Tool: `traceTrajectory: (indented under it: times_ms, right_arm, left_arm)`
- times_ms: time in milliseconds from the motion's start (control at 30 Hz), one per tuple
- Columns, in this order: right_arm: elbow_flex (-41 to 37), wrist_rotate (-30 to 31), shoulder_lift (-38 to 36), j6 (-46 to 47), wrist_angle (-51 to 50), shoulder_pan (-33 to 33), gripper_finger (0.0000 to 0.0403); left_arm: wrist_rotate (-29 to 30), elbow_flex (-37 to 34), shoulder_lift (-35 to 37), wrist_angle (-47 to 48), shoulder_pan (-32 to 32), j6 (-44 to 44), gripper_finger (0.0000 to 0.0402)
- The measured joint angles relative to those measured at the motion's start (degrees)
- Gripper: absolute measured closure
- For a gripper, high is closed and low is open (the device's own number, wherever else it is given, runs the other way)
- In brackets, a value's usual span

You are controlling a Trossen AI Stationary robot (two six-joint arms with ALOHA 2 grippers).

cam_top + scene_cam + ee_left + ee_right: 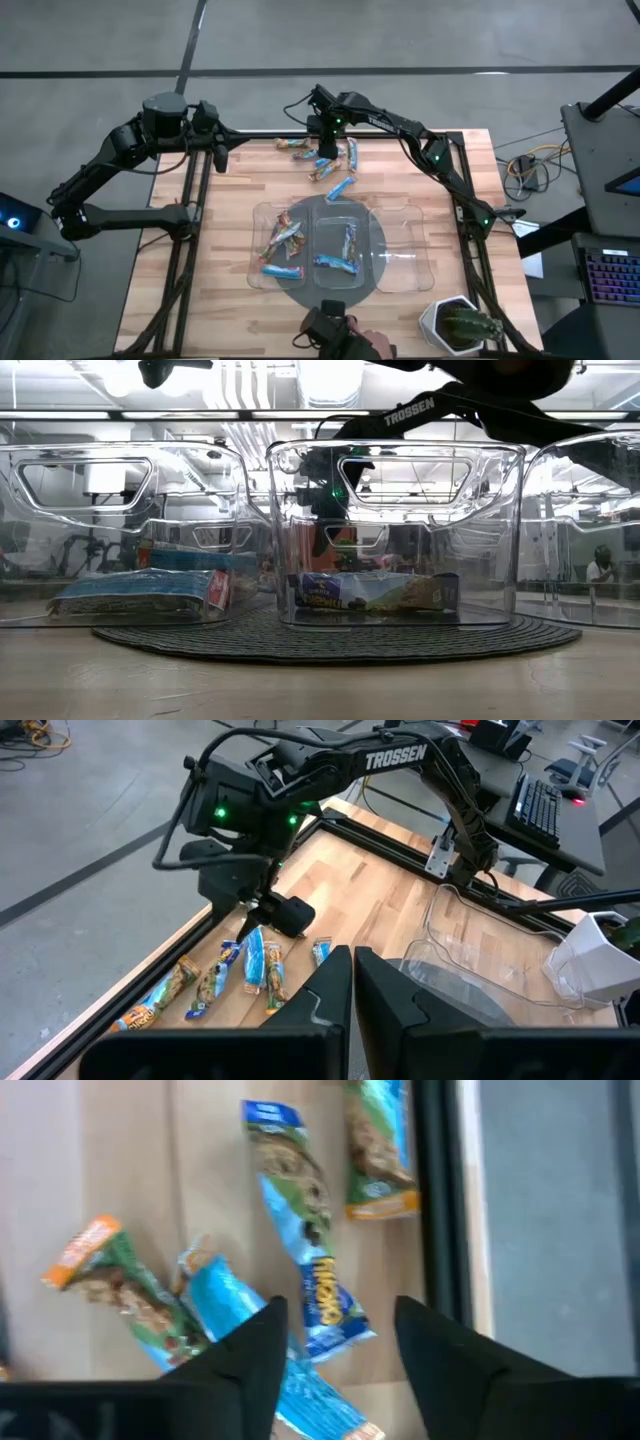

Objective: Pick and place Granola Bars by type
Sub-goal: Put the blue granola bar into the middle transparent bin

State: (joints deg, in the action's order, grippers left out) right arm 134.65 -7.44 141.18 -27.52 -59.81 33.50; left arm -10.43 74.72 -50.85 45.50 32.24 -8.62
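A: What's nearest, at six o'clock on the counter (230,290)?
B: Three clear trays (400,245) on a round mat (335,290); bars lie in the left and middle ones.

A: And the loose Granola Bars (340,186)?
B: Scattered toward twelve o'clock, near the far edge.

A: The right gripper (327,152)?
B: Low over that scatter, fingers apart, nothing between them.

A: The left gripper (219,160)?
B: At ten o'clock, off the counter's corner, fingers together, empty.
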Motion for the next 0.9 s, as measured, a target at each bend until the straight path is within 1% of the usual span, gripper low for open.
traceTrajectory:
  times_ms: [133,300,600,900]
  right_arm:
    - [0.02,-0.13,0.00,1.43,1.02,0.07,0.0178]
    - [0.02,-3.37,0.00,1.61,2.12,0.02,0.0159]
    - [-0.04,-6.32,2.19,1.44,3.25,0.60,0.0167]
    - [-0.09,-7.50,4.34,1.44,3.09,0.90,0.0172]
  left_arm:
    - [0.00,0.00,0.00,0.00,0.00,0.02,0.0402]
    - [0.00,-0.01,0.00,0.01,0.01,0.04,0.0402]
    - [0.00,0.00,0.00,0.02,0.01,-0.27,0.0402]
    - [0.00,0.00,0.00,0.26,-0.01,-0.38,0.0402]
